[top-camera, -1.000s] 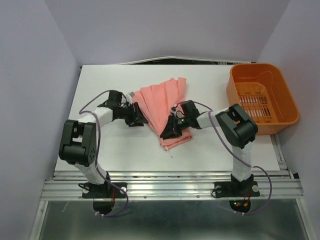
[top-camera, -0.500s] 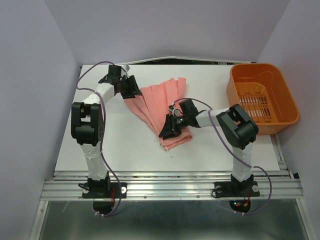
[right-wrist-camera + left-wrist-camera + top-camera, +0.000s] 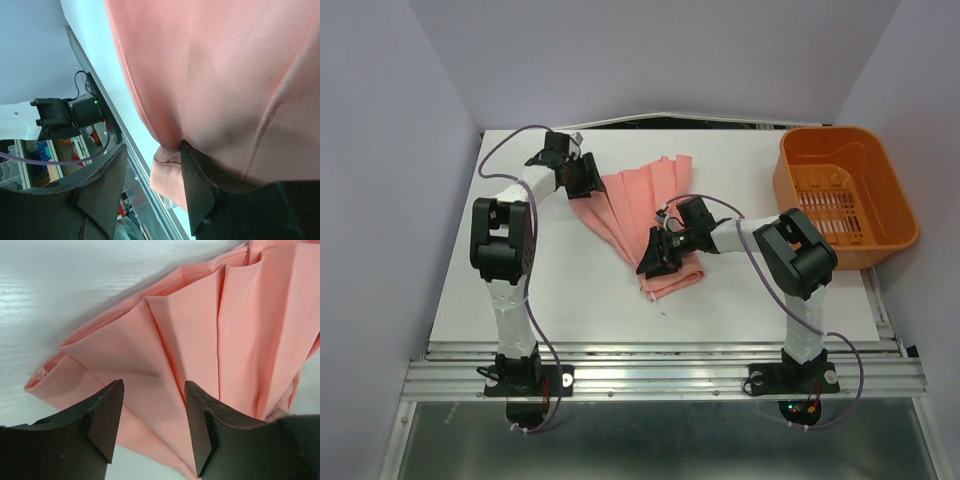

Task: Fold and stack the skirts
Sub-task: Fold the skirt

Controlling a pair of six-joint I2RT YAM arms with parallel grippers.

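Observation:
A salmon-pink pleated skirt (image 3: 635,205) lies mid-table, its wide hem toward the back and its narrow end toward the front. My left gripper (image 3: 590,180) hovers over the hem's far-left corner. In the left wrist view the left gripper (image 3: 154,395) is open, the skirt (image 3: 200,330) spread flat beneath its black fingers (image 3: 107,410), nothing pinched. My right gripper (image 3: 653,262) sits at the narrow end. In the right wrist view the right gripper (image 3: 152,150) is open, and the skirt (image 3: 225,75) drapes over one finger (image 3: 195,185) with a folded edge hanging in the gap.
An orange plastic basket (image 3: 830,133) stands at the table's back right corner. Bare white table (image 3: 570,290) stretches left of and in front of the skirt. The metal rail and an arm base (image 3: 65,115) show past the table's near edge.
My left arm swung from the skirt's left side to its far-left hem corner, jaws widening. My right gripper's jaws opened at the narrow end. The skirt's left edge now lies spread out farther left.

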